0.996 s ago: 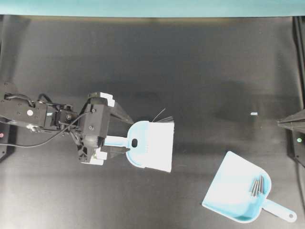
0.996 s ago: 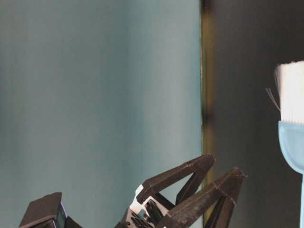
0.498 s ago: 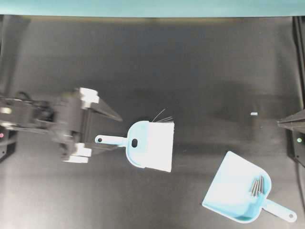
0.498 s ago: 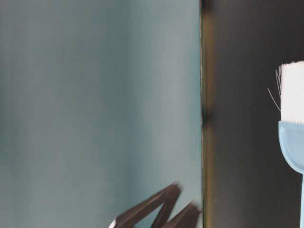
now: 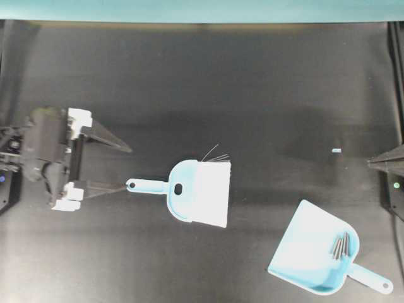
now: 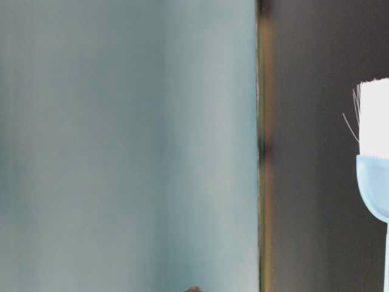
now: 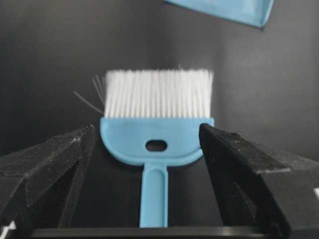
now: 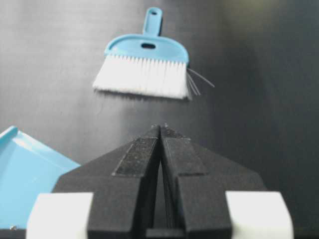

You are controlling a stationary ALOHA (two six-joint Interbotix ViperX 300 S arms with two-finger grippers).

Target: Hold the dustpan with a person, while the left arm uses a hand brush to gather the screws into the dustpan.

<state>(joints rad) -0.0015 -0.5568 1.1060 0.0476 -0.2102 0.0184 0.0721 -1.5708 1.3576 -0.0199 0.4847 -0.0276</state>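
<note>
The light blue hand brush lies flat on the black table, white bristles to the right, handle to the left. It also shows in the left wrist view, the right wrist view and the table-level view. My left gripper is open and empty, just left of the handle's end. The light blue dustpan lies at the lower right with several silver screws inside; its corners show in the wrist views. My right gripper is shut and empty at the right edge. No person's hand is in view.
A small pale scrap lies on the table right of the middle. A teal wall runs along the far edge of the table, also filling the table-level view.
My left gripper has drawn back to the left from the brush handle, still open. The brush stays on the table. The right arm and dustpan have not moved.
</note>
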